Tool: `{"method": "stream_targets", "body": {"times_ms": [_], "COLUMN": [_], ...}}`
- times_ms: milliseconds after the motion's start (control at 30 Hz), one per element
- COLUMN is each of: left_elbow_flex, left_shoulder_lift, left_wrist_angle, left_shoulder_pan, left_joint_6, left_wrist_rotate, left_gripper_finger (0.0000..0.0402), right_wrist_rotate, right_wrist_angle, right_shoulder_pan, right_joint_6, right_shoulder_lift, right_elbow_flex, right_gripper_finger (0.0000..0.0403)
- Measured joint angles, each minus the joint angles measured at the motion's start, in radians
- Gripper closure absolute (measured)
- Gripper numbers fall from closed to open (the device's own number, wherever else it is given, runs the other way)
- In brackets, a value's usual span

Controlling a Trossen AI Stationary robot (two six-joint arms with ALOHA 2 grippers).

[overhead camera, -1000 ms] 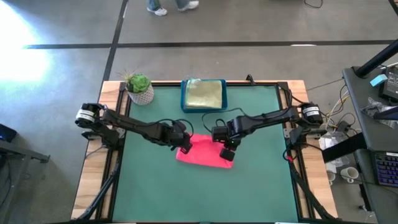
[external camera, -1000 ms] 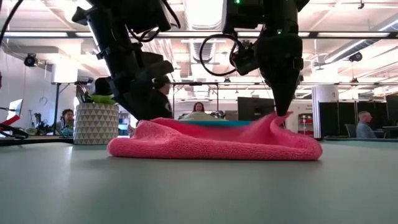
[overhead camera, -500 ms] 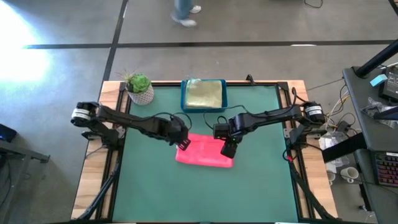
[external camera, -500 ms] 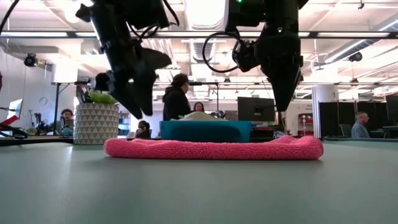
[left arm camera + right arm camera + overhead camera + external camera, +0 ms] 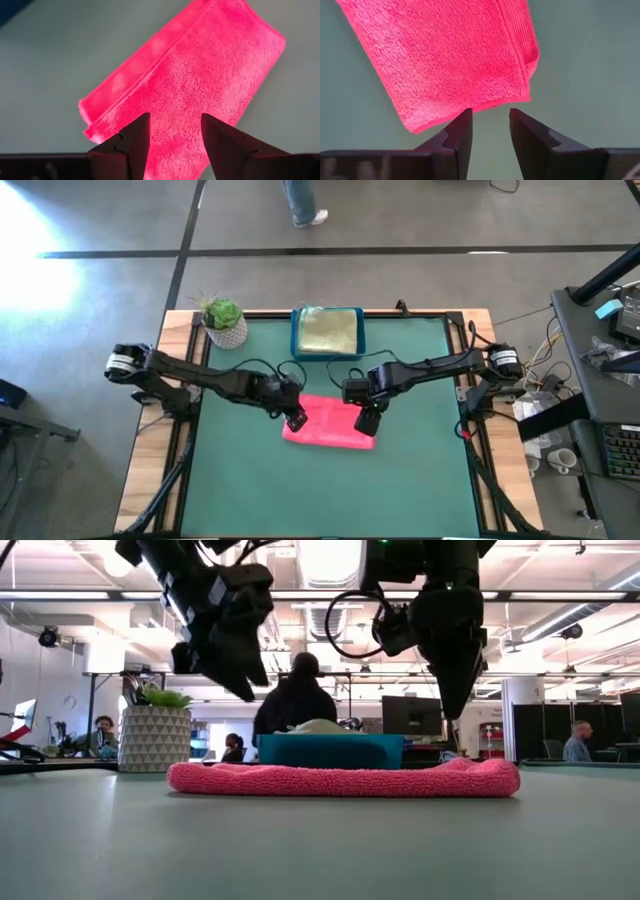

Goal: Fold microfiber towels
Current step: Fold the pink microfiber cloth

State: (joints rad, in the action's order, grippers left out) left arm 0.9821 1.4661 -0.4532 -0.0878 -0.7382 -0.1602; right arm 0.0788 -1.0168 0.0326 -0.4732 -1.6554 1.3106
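The pink towel (image 5: 330, 423) lay folded flat at the middle of the bench (image 5: 240, 480), so this fold looked done; a pale towel (image 5: 328, 332) already sat in the blue tray (image 5: 296, 340) at the far edge. Both claws hung above it, spread and empty: left claw (image 5: 296, 420) over its left end, right claw (image 5: 367, 423) over its right. A potted plant (image 5: 224, 321) stood far left, clear of the work.

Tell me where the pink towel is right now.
In the high view the pink towel lies folded flat mid-table, in front of the blue tray, with the left end effector and right end effector over its two ends.
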Motion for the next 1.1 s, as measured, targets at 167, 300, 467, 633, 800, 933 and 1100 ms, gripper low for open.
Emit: {"method": "stream_targets", "body": {"times_ms": [167,300,467,633,800,933,1100], "left_elbow_flex": [-0.062,-0.098,-0.131,-0.139,-0.140,-0.138,-0.138], "left_shoulder_lift": [0.028,0.040,0.052,0.080,0.123,0.154,0.207], "left_wrist_angle": [0.112,0.196,0.292,0.288,0.288,0.314,0.314], "left_shoulder_pan": [-0.006,-0.006,-0.006,-0.006,-0.006,-0.008,-0.008], "left_joint_6": [0.016,0.015,0.021,0.055,0.071,0.071,0.086], "left_wrist_rotate": [0.004,0.004,0.004,0.005,0.029,0.097,0.103], "left_gripper_finger": [0.0246,0.0272,0.0317,0.0367,0.0397,0.0399,0.0400], "right_wrist_rotate": [0.000,-0.001,-0.037,-0.109,-0.124,-0.132,-0.132], "right_wrist_angle": [-0.009,-0.036,-0.035,-0.029,-0.023,-0.025,-0.025], "right_shoulder_pan": [0.000,0.000,0.000,0.000,0.000,0.000,0.000], "right_joint_6": [0.001,-0.029,-0.055,-0.106,-0.132,-0.163,-0.164], "right_shoulder_lift": [0.006,0.035,0.092,0.148,0.173,0.173,0.167], "right_elbow_flex": [0.004,0.004,0.007,0.007,0.007,0.005,0.005], "right_gripper_finger": [0.0293,0.0301,0.0313,0.0325,0.0334,0.0334,0.0331]}}
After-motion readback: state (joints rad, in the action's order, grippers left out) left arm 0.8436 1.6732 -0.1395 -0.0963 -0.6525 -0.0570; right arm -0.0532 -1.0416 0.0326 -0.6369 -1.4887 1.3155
